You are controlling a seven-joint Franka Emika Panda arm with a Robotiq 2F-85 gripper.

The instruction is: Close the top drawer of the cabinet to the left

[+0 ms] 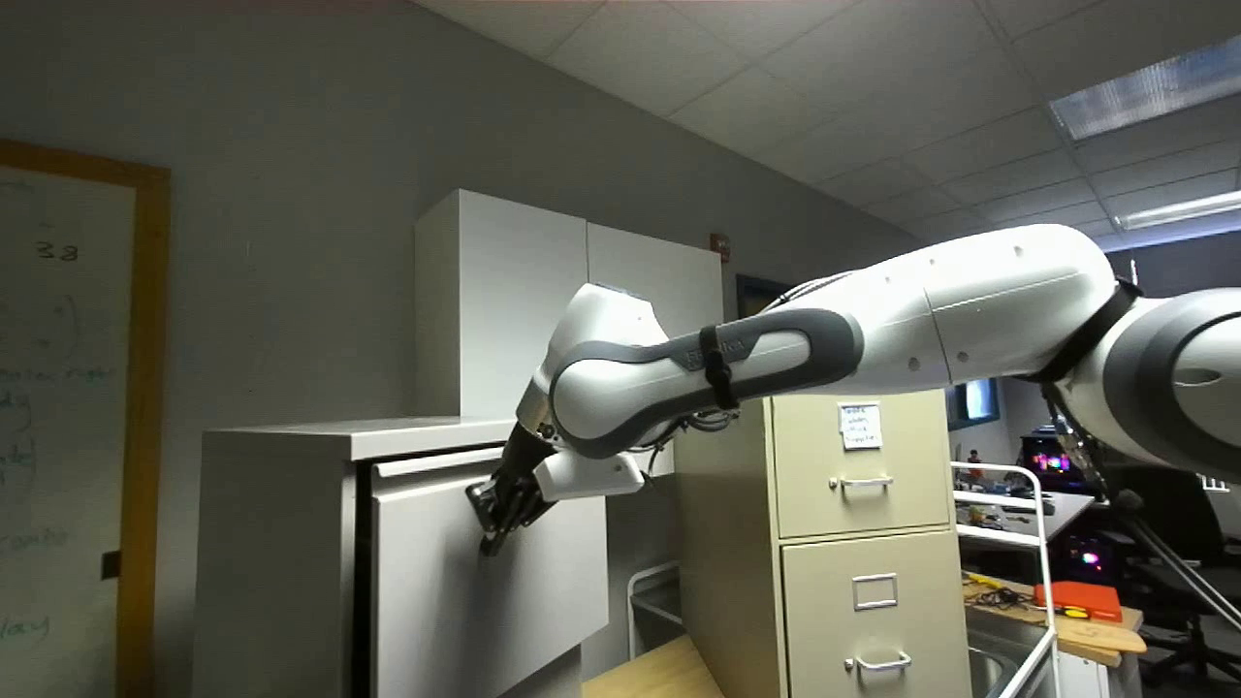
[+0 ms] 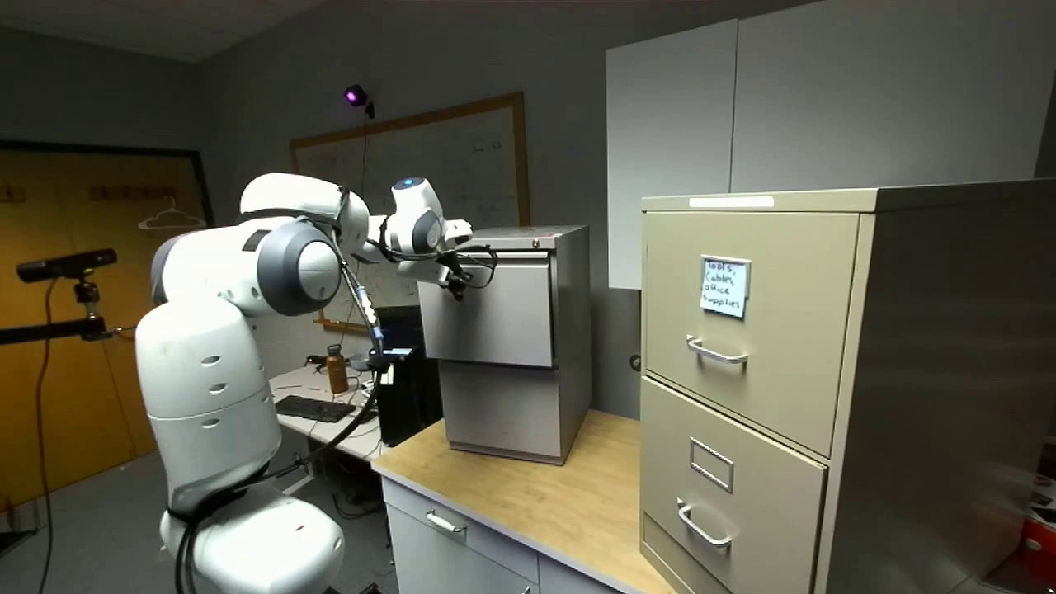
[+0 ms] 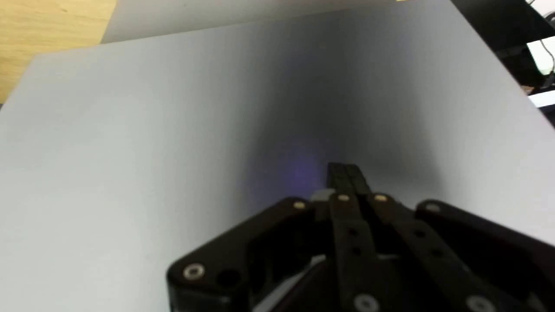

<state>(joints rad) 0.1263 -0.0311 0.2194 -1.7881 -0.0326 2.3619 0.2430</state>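
Looking across both exterior views, we get the white arm as the biggest thing around. Its stacked lower links show up in an exterior view that also gives us a proper look at the wooden counter; the wrist view just hands us a corner of that wood. Next size down we've got the white two-door cupboard mounted up high, then the beige filing cabinet, both easy to spot in both exterior views.

After those comes our grey cabinet, standing on the counter, with its top drawer uppermost and sticking out a bit past the body. We see the lower drawer whole, set further back, in an exterior view, and a dark gap alongside the drawer's plain front panel in an exterior view; the wrist view is mostly that panel. It faces out toward the arm, and it's wider than tall, so we'd call its long axis level, running side to side.

Smallest is the black gripper, at the upper part of that panel. The wrist view is the only spot where we can really read its fingers: they're together, side by side. Whether the tips actually touch the metal, honestly, we can't tell.
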